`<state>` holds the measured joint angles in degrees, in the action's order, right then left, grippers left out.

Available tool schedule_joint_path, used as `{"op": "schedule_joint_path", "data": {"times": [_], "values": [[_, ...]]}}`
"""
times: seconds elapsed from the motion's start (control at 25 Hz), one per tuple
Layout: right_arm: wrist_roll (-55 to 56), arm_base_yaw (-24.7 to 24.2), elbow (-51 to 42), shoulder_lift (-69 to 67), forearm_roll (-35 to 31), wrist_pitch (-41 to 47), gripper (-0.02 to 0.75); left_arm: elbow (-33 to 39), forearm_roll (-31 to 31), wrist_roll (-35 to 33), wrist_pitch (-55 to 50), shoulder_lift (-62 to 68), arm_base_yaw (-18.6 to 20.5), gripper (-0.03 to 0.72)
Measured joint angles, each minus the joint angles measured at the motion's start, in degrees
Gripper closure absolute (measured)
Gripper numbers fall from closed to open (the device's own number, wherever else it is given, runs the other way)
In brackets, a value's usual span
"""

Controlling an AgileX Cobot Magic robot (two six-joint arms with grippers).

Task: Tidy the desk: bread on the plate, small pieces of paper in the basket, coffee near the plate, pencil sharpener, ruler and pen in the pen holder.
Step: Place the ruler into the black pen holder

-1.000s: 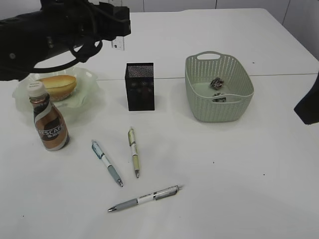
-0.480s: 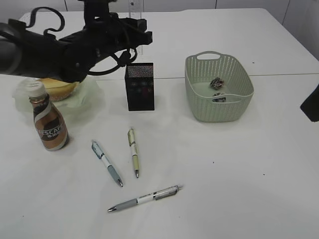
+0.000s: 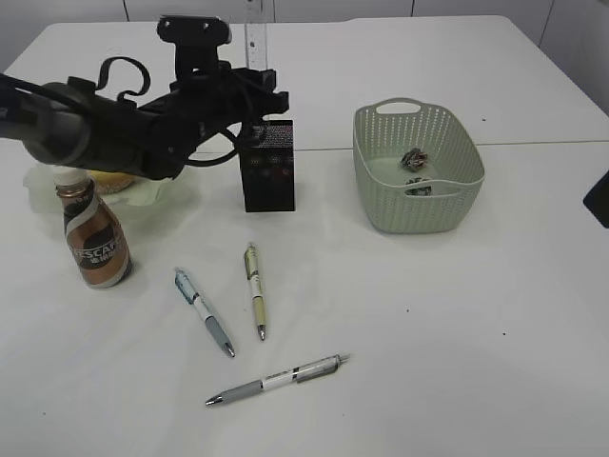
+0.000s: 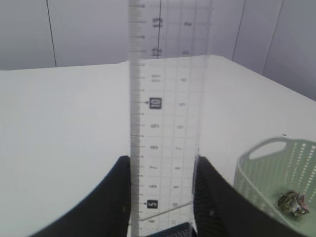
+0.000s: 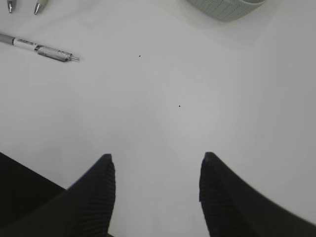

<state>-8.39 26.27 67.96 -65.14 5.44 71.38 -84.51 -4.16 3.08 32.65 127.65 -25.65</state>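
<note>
My left gripper [image 3: 255, 78] is shut on a clear ruler [image 3: 253, 33], held upright right above the black mesh pen holder [image 3: 267, 171]. In the left wrist view the ruler [image 4: 165, 123] stands between both fingers, its lower end at the holder's rim [image 4: 168, 231]. Three pens [image 3: 205, 311] [image 3: 255, 290] [image 3: 276, 379] lie on the table in front. The coffee bottle [image 3: 93, 238] stands beside the plate [image 3: 157, 190], where the bread [image 3: 114, 181] is mostly hidden by the arm. Paper pieces [image 3: 414, 158] lie in the green basket [image 3: 381, 181]. My right gripper [image 5: 157, 163] hovers open over bare table. The pencil sharpener is out of view.
The right arm [image 3: 599, 198] shows only at the right edge of the exterior view. In the right wrist view three pens lie at the upper left and the basket's rim [image 5: 224, 7] at the top. White table runs between the pens and the basket.
The left arm has carried the ruler rightward to above the pen holder and lowered. The right arm has drawn further toward the right edge.
</note>
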Motion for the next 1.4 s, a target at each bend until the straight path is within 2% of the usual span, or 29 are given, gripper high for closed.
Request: {"op": "schedule_joint_path", "data": {"times": [0.88, 1.4], "values": [[-0.04, 0.00, 0.00, 0.00, 0.56, 0.00, 0.333, -0.03, -0.20, 1.57, -0.82, 2.04, 0.12, 0.428], [-0.04, 0.00, 0.00, 0.00, 0.69, 0.10, 0.333, -0.03, 3.44, 3.40, -3.10, 2.04, -0.09, 0.418]]}}
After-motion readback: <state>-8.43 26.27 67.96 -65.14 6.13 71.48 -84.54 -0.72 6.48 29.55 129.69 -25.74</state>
